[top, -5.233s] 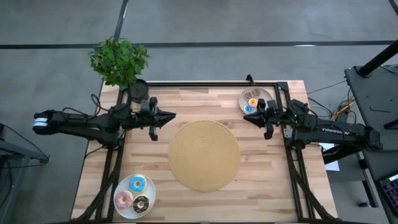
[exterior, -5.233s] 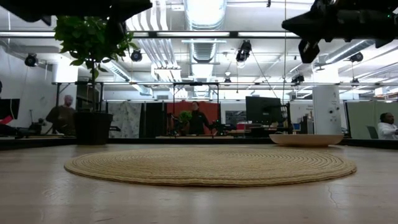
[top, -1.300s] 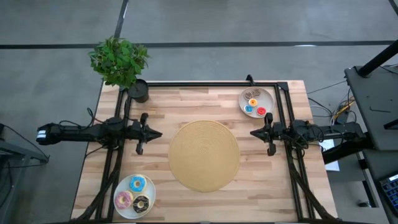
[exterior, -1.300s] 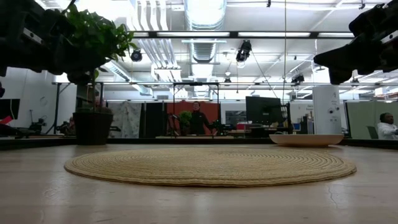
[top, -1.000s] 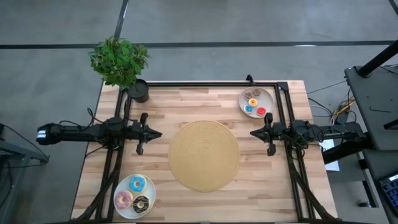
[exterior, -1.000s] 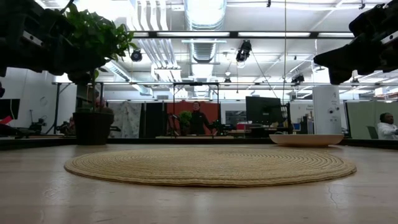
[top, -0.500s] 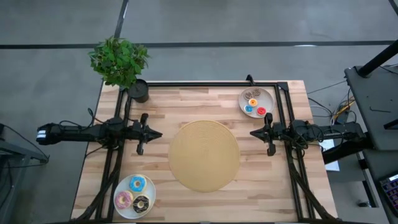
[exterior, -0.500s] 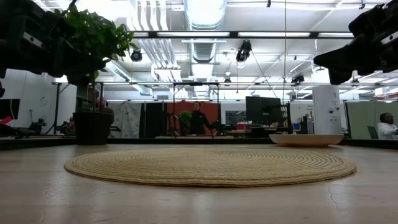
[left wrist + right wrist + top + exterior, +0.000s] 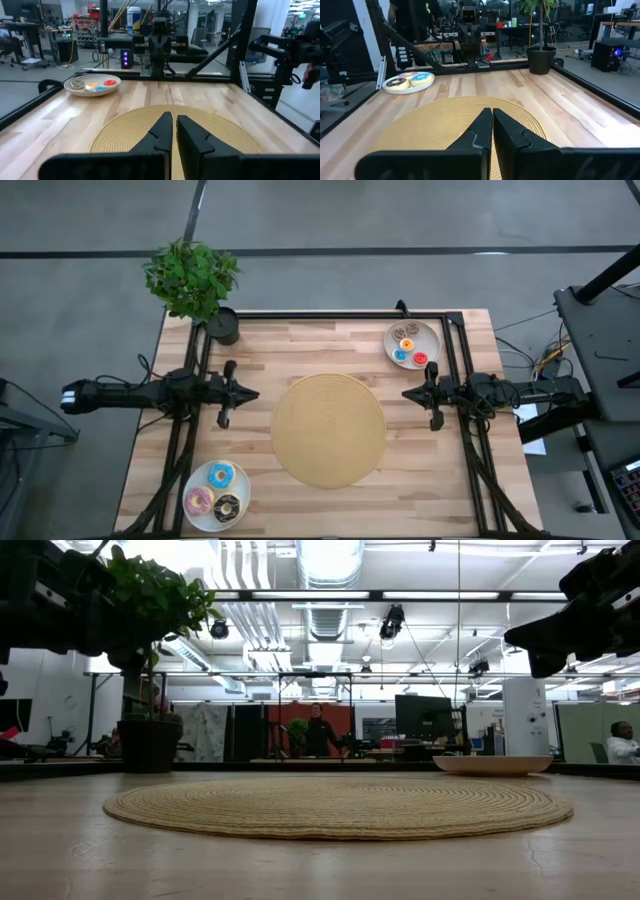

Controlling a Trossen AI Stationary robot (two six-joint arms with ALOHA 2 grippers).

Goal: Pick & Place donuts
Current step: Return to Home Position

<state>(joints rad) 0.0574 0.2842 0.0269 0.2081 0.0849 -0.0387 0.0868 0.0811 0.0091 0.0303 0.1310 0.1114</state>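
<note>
Wooden table [image 9: 300, 345], tan mat [image 9: 328, 430] at centre; plates [image 9: 240, 483] of donuts [image 9: 221, 475] at 7 and 1 o'clock. Left gripper [image 9: 252, 393] at 9, right gripper [image 9: 406, 394] at 3, both closed, empty.

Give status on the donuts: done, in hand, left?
Done: three large donuts sit on the white plate, small donuts on the gray plate; none on the mat. In hand: nothing; left gripper and right gripper are shut and empty either side of the mat. Left: no loose donut visible.
</note>
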